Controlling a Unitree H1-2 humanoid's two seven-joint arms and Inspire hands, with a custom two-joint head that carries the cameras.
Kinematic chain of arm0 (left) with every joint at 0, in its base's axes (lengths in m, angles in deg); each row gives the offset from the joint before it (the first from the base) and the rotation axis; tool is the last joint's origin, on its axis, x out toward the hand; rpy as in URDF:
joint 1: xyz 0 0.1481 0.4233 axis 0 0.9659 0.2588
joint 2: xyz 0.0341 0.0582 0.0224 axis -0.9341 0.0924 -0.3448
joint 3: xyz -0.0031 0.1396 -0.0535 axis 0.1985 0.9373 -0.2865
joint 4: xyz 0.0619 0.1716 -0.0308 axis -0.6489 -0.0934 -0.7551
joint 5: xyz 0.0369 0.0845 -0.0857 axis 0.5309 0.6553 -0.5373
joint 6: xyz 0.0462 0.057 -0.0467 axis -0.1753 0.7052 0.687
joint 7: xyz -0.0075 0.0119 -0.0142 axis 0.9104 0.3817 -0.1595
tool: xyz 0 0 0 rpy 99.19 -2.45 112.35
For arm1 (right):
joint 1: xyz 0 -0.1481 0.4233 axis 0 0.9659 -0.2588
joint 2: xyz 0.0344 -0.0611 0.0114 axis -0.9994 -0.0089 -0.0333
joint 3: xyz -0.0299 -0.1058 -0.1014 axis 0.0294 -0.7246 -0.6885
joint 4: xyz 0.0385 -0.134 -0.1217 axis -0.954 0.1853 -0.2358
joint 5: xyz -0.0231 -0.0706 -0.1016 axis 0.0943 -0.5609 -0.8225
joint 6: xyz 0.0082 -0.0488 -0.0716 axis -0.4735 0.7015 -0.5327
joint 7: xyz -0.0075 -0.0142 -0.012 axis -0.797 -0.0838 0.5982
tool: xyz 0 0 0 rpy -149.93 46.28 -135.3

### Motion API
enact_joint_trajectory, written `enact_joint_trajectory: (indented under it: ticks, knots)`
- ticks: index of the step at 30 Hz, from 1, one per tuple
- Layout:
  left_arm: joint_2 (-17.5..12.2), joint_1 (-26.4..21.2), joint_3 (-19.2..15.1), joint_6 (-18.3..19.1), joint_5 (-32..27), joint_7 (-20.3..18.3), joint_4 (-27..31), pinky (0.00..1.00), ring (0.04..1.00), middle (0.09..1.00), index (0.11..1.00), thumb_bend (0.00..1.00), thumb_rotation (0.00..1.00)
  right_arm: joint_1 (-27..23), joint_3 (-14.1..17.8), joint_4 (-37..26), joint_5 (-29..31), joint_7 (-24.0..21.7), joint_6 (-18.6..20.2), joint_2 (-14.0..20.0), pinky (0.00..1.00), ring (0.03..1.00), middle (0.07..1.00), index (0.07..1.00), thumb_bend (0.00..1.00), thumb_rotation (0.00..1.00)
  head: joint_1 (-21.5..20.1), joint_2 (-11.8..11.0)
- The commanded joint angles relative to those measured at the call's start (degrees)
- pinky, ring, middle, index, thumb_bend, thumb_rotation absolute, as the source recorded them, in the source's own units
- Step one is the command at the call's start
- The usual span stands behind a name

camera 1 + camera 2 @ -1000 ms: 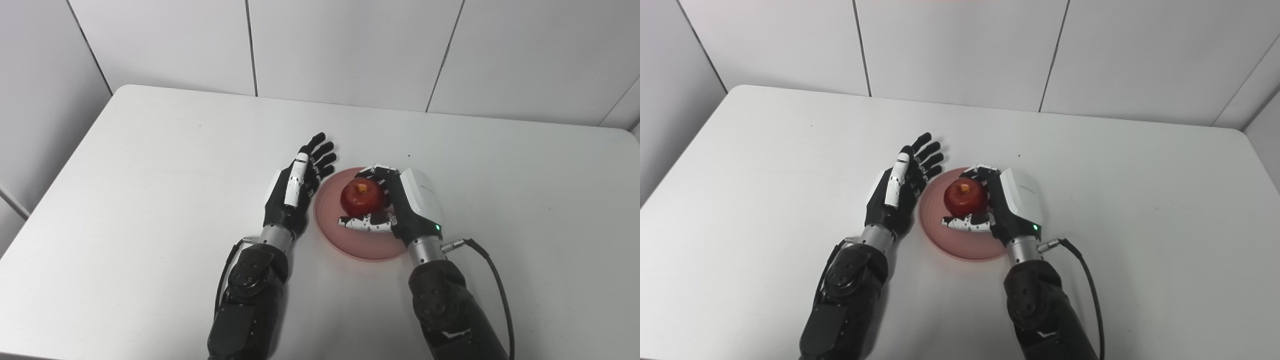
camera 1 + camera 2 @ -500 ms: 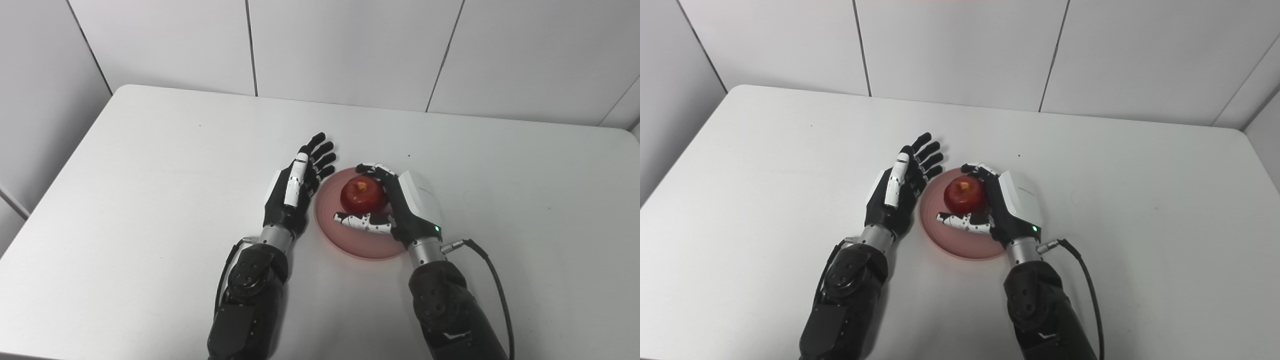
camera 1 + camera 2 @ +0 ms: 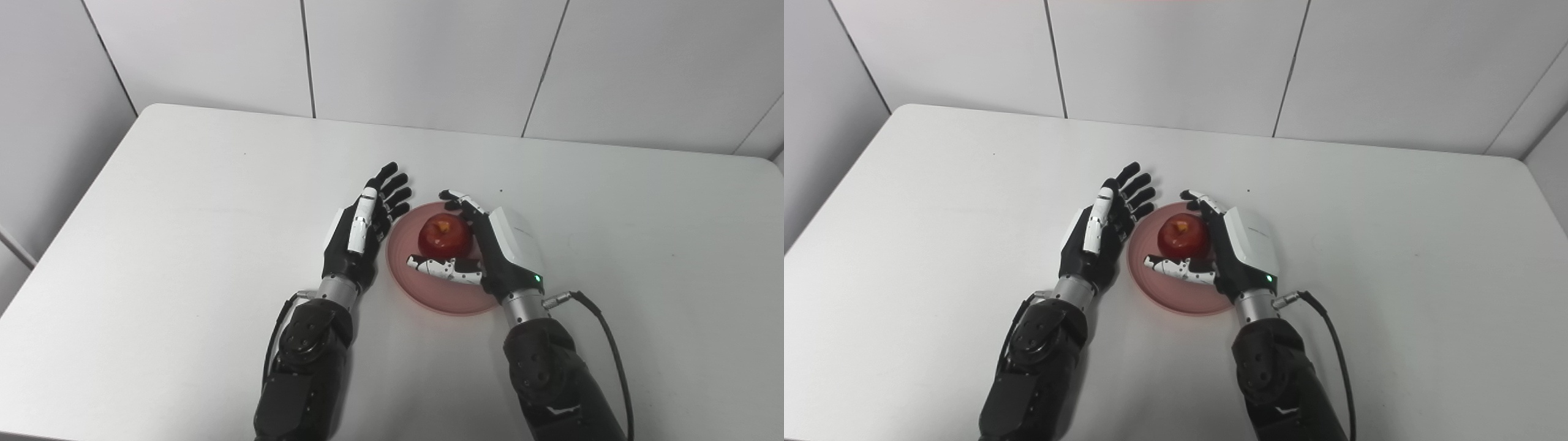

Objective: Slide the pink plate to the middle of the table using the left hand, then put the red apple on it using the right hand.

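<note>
Apple rests on plate; right hand spread.

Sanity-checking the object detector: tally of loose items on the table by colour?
Pink: 1, the pink plate
Red: 1, the red apple, resting on the plate
Total: 2

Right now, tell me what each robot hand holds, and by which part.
Nothing is held. The right robot hand is open around the red apple on the pink plate; the left robot hand is open beside the plate.
</note>
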Motion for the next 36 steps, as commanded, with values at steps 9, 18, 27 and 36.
enact_joint_trajectory:
  ticks: [9, 18, 27, 36]
  knots:
    - [-0.3, 1.8, -0.7, 1.9, -0.2, 0.9, -1.6, 0.89, 0.888, 0.896, 0.879, 0.36, 1.00, -0.2, 0.4, -4.3, -0.4, 2.0, -2.7, 0.2, 0.72, 0.826, 0.886, 0.926, 1.00, 0.66, 0.0, -0.1]
    - [-0.4, 1.8, -0.6, 2.2, 0.0, 0.9, -1.5, 0.89, 0.901, 0.899, 0.882, 0.36, 1.00, 0.1, 1.4, -7.1, 1.3, 3.2, -4.8, 0.3, 0.77, 0.868, 0.917, 0.949, 1.00, 0.68, -0.1, -0.1]
    - [-0.1, 1.7, -1.3, 1.7, -0.8, 0.9, -2.1, 0.89, 0.887, 0.884, 0.863, 0.37, 1.00, 0.3, 4.5, -10.7, 3.8, 4.0, -6.8, 0.1, 0.78, 0.888, 0.929, 0.945, 1.00, 0.66, -0.5, -0.5]
    - [-0.8, 1.6, -1.1, 1.1, -0.2, 0.6, -2.5, 0.86, 0.867, 0.884, 0.868, 0.37, 1.00, 1.5, 9.9, -12.5, 7.5, 6.4, -6.5, -0.5, 0.82, 0.895, 0.917, 0.941, 1.00, 0.72, -0.8, -1.1]
